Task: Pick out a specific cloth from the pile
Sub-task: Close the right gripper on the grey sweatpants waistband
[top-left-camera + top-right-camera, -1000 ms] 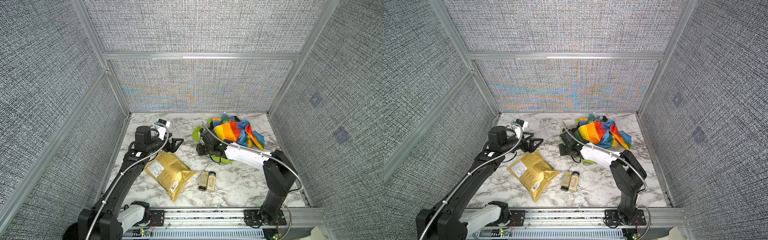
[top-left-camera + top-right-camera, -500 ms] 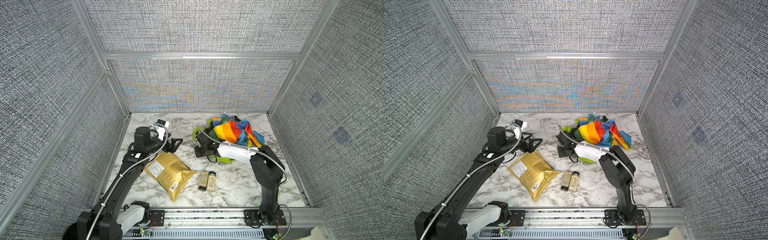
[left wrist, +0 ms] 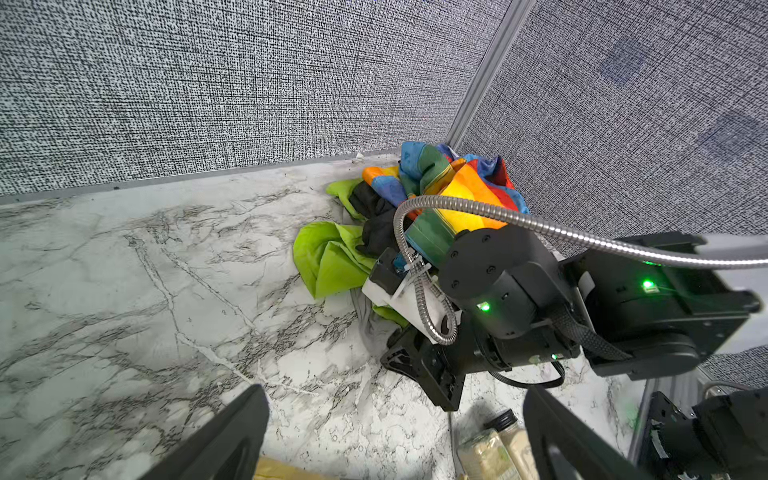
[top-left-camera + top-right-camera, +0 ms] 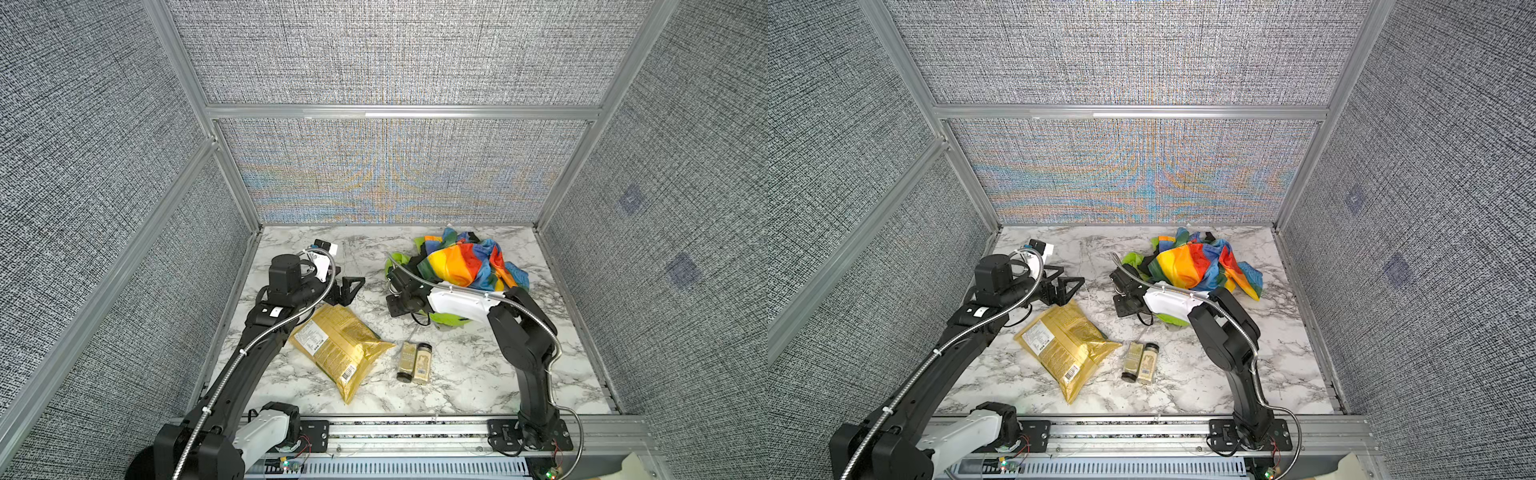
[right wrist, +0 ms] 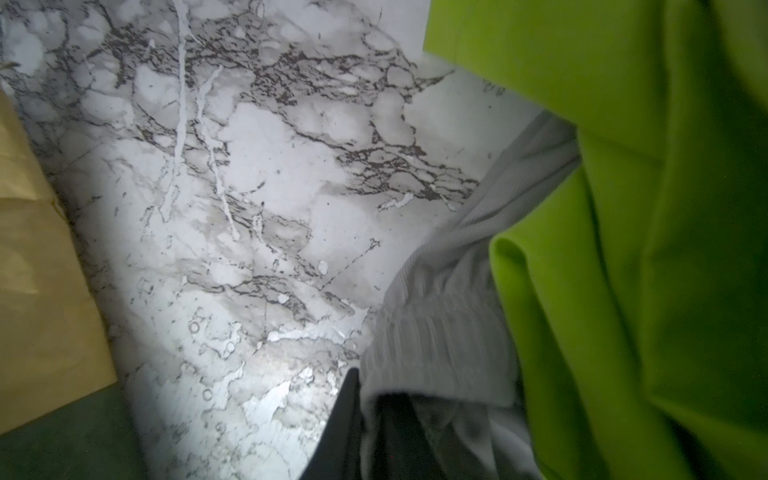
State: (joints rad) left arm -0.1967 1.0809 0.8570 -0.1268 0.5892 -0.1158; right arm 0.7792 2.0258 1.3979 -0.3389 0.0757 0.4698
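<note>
Peeking from under the lime green cloth (image 5: 623,249) at the left edge of the pile (image 4: 465,266), the cloth (image 5: 449,316) shows only in the wrist views. There the right gripper (image 5: 365,403) is pinched together on its ribbed hem. Its arm hides this in both top views. The left gripper (image 4: 348,287) hangs spread wide above the tabletop (image 4: 457,374).

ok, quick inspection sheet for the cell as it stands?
Surface: marble-pattern tabletop, no damage seen.
Job's things: the cloth, light grey, pokes out under the lime green cloth at the edge of the pile.
Clutter: gold snack bag; two spice jars lying side by side.
Grippers: left gripper open, empty; right gripper shut on the cloth's hem.
Cables: steel conduit arcs above the right wrist; no snag seen.
Surroundings: grey woven wall panels, aluminium frame; two bluish patches on the right wall, a cream item beyond the rail.
</note>
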